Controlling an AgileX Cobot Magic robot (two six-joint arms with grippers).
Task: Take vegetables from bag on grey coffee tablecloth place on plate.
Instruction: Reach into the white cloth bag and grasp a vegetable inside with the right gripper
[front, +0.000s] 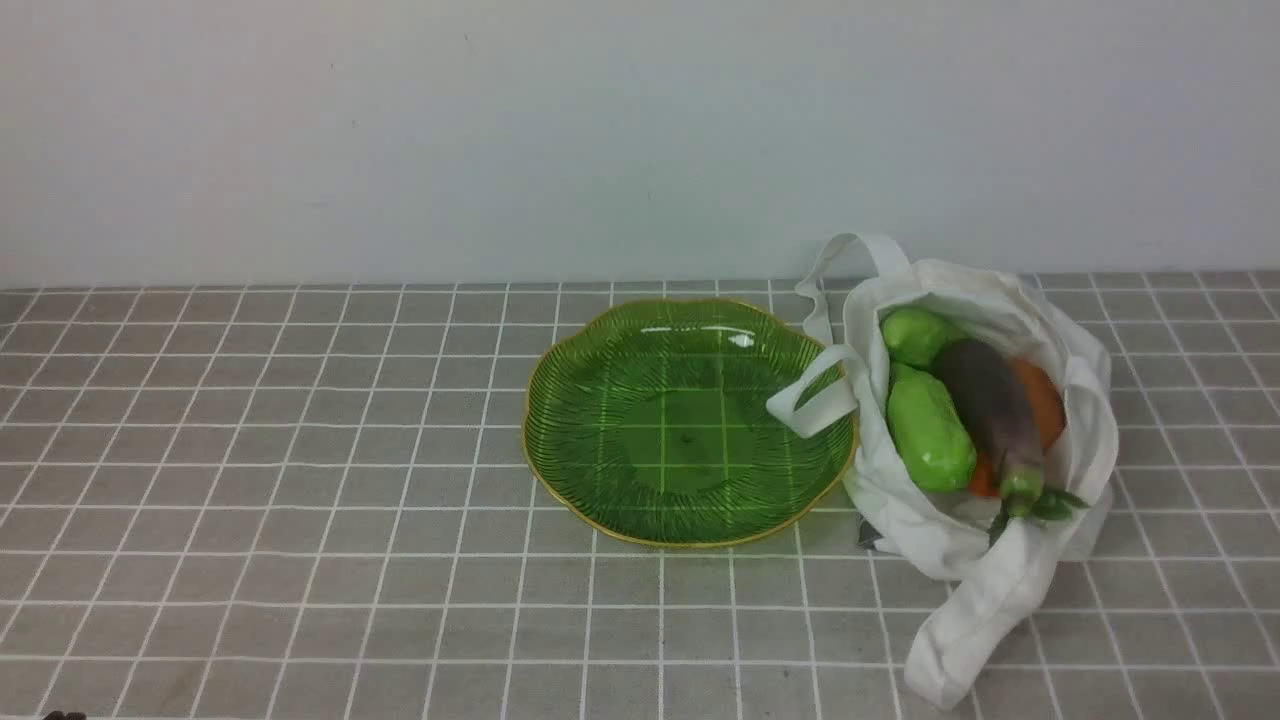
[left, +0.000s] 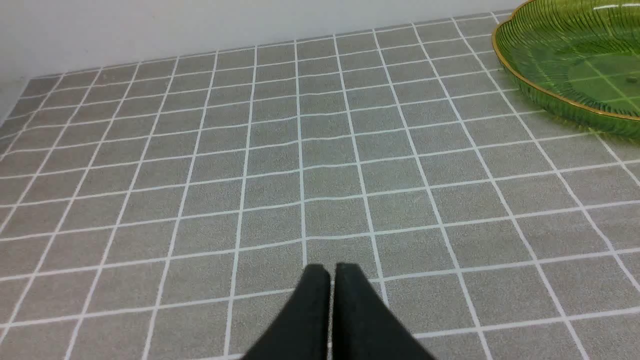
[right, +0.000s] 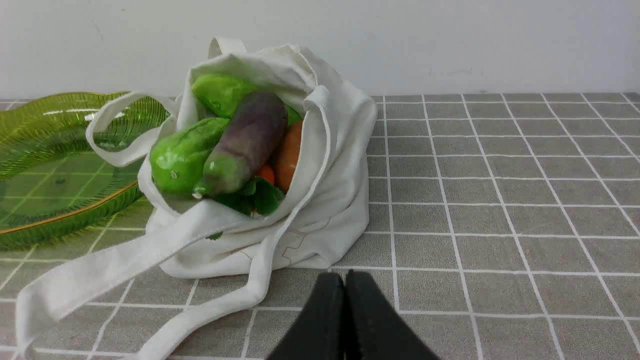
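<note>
The white cloth bag (front: 1010, 545) lies open on the grey checked tablecloth (front: 300, 480), right of the empty green glass plate (front: 590, 380). In it lie a dark purple eggplant (front: 985, 405), two glossy green vegetables (front: 928, 430) (front: 915, 333), an orange-brown potato (front: 1040, 395) and a bit of orange carrot (front: 982, 478) with green leaves. One bag handle (front: 815, 395) rests over the plate's rim. The right wrist view shows the bag (right: 325, 200), the eggplant (right: 245, 140) and my right gripper (right: 344, 280), shut and empty, just short of the bag. My left gripper (left: 332, 272) is shut and empty over bare cloth, the plate (left: 550, 95) well away.
A pale wall (front: 640, 130) stands behind the table's far edge. A long bag handle (front: 975, 620) trails toward the front of the table. Neither arm shows in the front view.
</note>
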